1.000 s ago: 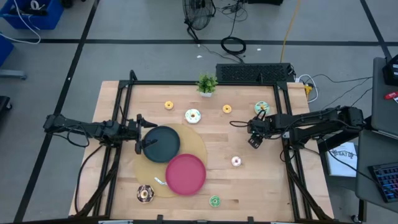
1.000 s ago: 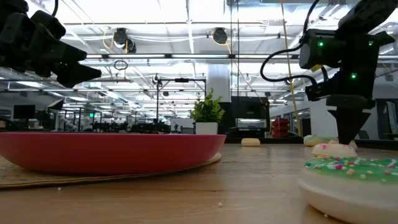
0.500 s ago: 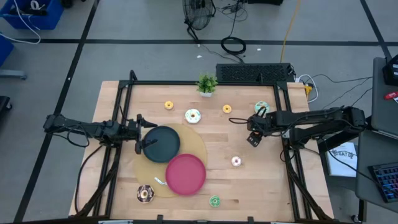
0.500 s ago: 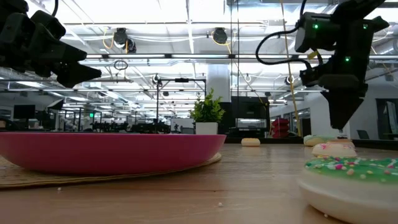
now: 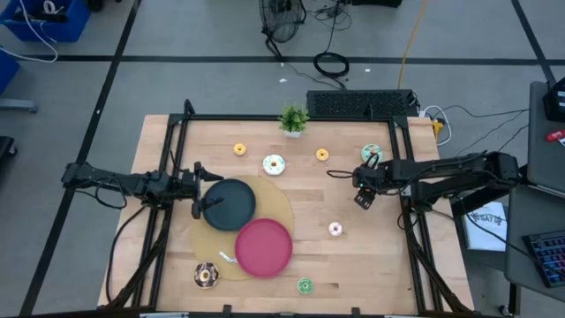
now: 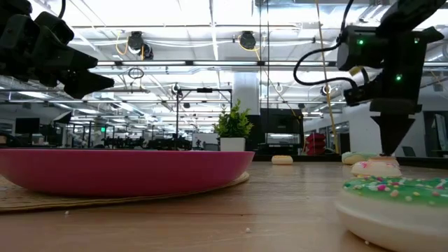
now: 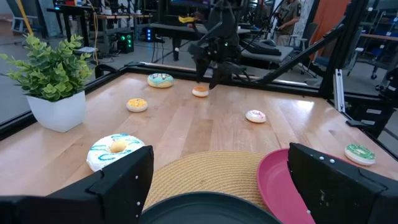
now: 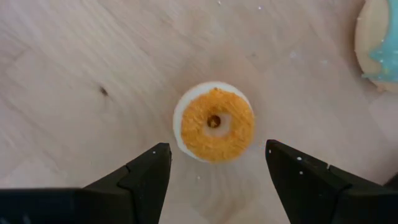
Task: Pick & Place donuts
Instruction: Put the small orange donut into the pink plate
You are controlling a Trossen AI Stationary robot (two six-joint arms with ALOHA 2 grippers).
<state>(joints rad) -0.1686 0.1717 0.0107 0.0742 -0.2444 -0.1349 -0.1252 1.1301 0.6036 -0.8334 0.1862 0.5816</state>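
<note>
**Right hand lower over orange donut**

Right hand (image 8: 216, 149) poised at the table's (image 5: 388, 265) 3 o'clock side, pointing straight down at an orange donut (image 8: 214, 121). Fingers spread wide, one on each side of the ring, clear of it and gripping nothing. Donut flat on the wood, hidden under the hand from above. Mint donut (image 5: 372, 153) close by at 12 o'clock of the hand.

Against half a second ago: dropped a little in the low view, fingertips now just above the donut (image 6: 378, 166); from above, nudged slightly toward 3 o'clock. Donuts all where they were.

Left hand (image 5: 198, 189) parked at 9 o'clock of the dark plate (image 5: 231, 205), unmoved, fingers wide apart and empty. Pink plate (image 5: 263, 247) at 5 o'clock of the dark one.
</note>
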